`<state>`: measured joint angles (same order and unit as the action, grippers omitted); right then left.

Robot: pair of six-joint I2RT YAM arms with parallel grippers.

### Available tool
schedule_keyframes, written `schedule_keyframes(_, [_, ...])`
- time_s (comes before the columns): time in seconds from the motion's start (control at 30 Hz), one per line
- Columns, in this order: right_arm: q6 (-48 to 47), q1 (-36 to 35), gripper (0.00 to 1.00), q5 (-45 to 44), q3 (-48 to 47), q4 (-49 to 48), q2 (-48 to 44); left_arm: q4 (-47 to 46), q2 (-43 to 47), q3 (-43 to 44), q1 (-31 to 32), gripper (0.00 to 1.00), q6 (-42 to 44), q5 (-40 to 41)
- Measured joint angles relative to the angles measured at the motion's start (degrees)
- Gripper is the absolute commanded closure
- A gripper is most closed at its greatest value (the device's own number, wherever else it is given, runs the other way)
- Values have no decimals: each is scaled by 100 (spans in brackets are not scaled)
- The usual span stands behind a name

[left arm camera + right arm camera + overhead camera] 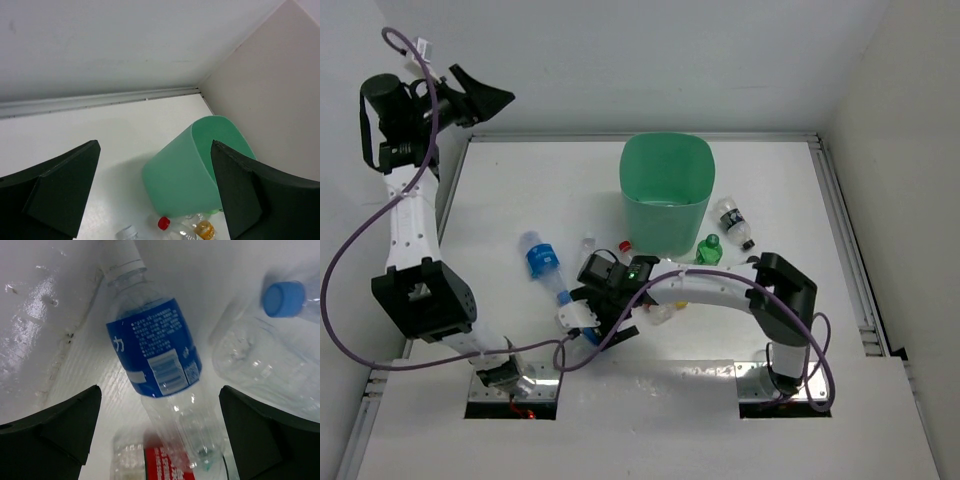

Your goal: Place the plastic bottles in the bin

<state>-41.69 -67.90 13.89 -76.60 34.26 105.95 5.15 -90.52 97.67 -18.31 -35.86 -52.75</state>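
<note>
The mint-green bin (665, 190) stands at the table's back middle and also shows in the left wrist view (192, 172). My left gripper (485, 90) is raised high at the far left, open and empty (155, 145). My right gripper (595, 318) is low over the front-middle bottles, open (160, 388), its fingers either side of a clear blue-labelled bottle (150, 352) without touching it. A blue-capped clear bottle (272, 360) lies to its right and a red-labelled bottle (167, 465) below. A blue-labelled bottle (542, 258), a green bottle (709, 250) and a black-labelled bottle (733, 222) lie on the table.
A red-capped bottle (163, 223), a yellow-capped one (204, 230) and a grey-capped one (127, 233) lie just in front of the bin. The white table (520, 190) has raised rails along its back and right edges, with walls close behind.
</note>
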Motion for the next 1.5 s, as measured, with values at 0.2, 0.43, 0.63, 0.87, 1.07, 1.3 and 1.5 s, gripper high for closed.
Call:
schedule_keyframes(0.2, [-232, -20, 0, 35, 190, -483, 490, 37, 37, -544, -396, 1, 28, -155])
schedule_keyframes(0.43, [-564, -28, 39, 31, 468, -822, 737, 26, 350, -584, -468, 1, 227, -256])
schedule_keyframes(0.63, [-205, -61, 82, 269, 525, -439, 157, -35, 546, -815, -494, 1, 507, -289])
schedule_keyframes(0.87, [1228, 162, 100, 612, -1657, 232, -962, 1132, 549, -942, -450, 1, 2057, 313])
schedule_keyframes(1.07, [3003, 1526, 100, 232, -3257, -581, -1534, 2282, 1019, -1961, -199, 1, 3182, 1532])
schedule_keyframes(1.3, [5108, 3633, 100, -326, -3827, -1246, -1200, 3272, 1471, -3626, 560, 1, 3084, 2682])
schedule_keyframes(1.5, [6048, 4496, 100, -315, -3471, -1368, -601, 3650, 1397, -4183, 1126, 1, 2730, 3097])
